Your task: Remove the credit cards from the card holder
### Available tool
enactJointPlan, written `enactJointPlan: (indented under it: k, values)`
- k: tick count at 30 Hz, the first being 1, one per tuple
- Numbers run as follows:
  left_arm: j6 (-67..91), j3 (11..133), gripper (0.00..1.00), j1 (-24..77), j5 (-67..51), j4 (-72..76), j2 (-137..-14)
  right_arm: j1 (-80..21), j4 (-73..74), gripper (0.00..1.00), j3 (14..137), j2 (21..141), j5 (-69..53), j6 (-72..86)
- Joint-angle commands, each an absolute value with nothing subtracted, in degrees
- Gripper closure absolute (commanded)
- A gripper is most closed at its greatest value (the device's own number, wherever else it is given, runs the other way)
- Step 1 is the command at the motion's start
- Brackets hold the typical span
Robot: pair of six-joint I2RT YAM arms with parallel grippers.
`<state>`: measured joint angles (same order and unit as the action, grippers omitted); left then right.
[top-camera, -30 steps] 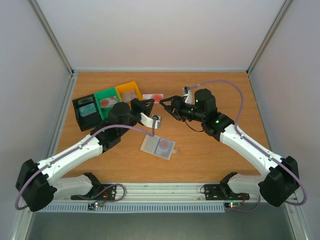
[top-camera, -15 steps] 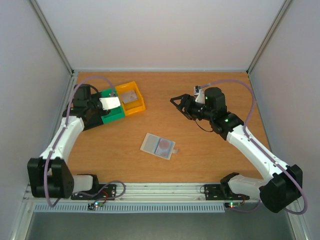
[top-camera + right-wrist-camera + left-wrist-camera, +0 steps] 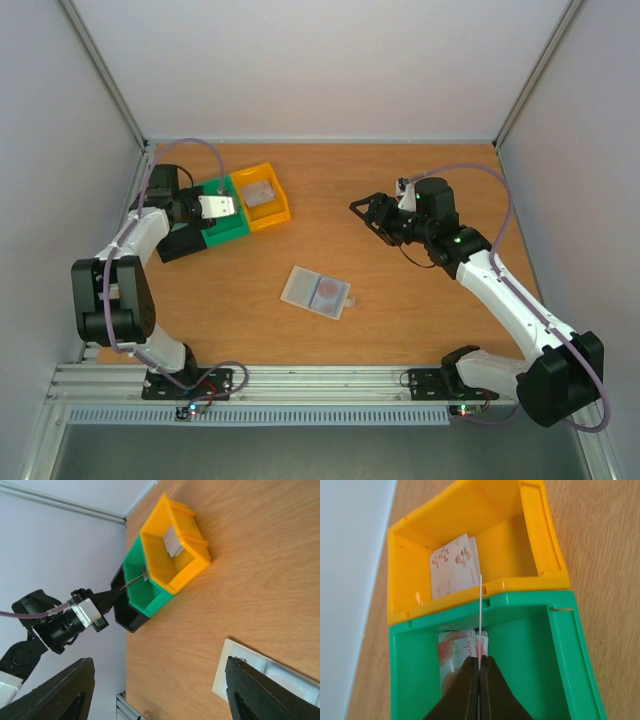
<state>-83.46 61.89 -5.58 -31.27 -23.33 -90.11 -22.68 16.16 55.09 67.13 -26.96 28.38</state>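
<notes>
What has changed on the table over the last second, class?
The left arm swung from mid-table to the green bin; the left gripper, shut on a credit card seen edge-on, now hangs over it. The right gripper drew back rightwards and stands open. The card holder, green bin and yellow bin stayed put.

Pinching thin card [image 3: 480, 615] edge-on with closed left tool [image 3: 479, 660], above green bin [image 3: 565, 650] holding pinkish card [image 3: 456, 652]; just behind, yellow bin [image 3: 540, 545] with white card [image 3: 452, 565], on tabletop [image 3: 605, 540].
</notes>
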Motion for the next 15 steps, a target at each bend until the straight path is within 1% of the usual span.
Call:
enactJointPlan:
  k: [1, 8, 15]
  values:
    - [-86.13, 63.32, 1.0, -7.52, -33.26, -20.46, -92.03, -22.08, 18.15, 0.28, 55.52, 67.83, -26.82, 26.58]
    - [-90.57, 61.89, 1.0, -8.94, -34.13, -17.69, -93.96, -21.54, 18.56, 0.28, 56.58, 69.15, -26.88, 25.79]
    - [-90.02, 64.79, 1.0, -8.82, -33.61, -10.07, -100.26, -21.36, 21.36, 0.28, 58.7, 69.7, -25.7, 24.48]
